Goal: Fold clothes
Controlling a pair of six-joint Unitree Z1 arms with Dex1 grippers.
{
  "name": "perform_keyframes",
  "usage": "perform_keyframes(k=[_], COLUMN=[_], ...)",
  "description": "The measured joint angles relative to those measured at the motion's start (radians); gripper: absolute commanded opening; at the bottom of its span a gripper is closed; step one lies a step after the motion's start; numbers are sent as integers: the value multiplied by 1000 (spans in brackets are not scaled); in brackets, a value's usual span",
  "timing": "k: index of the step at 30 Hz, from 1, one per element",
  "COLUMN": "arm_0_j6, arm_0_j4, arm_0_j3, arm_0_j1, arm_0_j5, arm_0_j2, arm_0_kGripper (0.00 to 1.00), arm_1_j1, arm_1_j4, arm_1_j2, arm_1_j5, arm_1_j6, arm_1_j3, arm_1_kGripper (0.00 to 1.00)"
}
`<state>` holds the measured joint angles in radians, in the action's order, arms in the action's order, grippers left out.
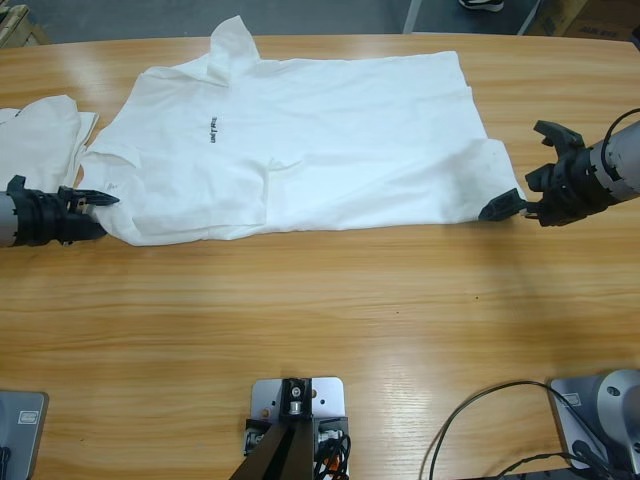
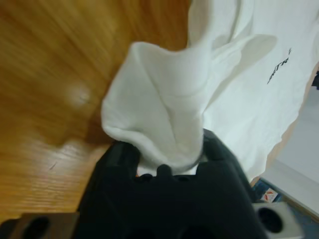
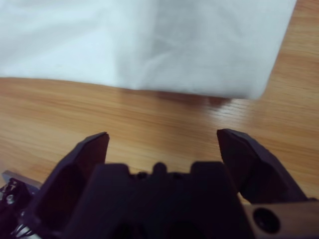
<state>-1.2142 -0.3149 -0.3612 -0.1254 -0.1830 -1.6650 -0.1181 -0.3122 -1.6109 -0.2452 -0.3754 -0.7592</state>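
Observation:
A white shirt with small black chest lettering lies spread flat across the far half of the table. At its left end my left gripper is shut on a bunched sleeve; in the left wrist view the white fabric bulges up out of the gripper. My right gripper stands open at the shirt's right hem corner, both jaw tips above the table, clear of the cloth. The right wrist view shows nothing in that gripper, with the shirt's edge just beyond on bare wood.
A second white garment lies bunched at the far left edge, beside the spread shirt. The wooden table stretches bare toward the near edge. A black cable loops at the front right.

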Motion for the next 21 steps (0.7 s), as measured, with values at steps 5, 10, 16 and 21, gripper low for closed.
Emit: perform_keyframes(k=[5,10,16,21], arm_0_j6=[-2,-5,-15,-16], arm_0_j4=[-13,-17,-12,0], arm_0_j3=[27,37,44,49], arm_0_j1=[-3,-5,-11,-12], arm_0_j5=[0,-3,-4,-4], arm_0_j2=[-9,-5,7,17], arm_0_kGripper=[0,0,0,0], arm_1_j1=[0,33,159,271], arm_1_j4=[0,3,79,190], arm_1_j2=[0,0,53,48], arm_1_j5=[8,29,100,9], arm_1_j6=[0,-25,-196,-334], arm_1_j3=[4,26,136,175], arm_1_kGripper=[851,908,868,831])
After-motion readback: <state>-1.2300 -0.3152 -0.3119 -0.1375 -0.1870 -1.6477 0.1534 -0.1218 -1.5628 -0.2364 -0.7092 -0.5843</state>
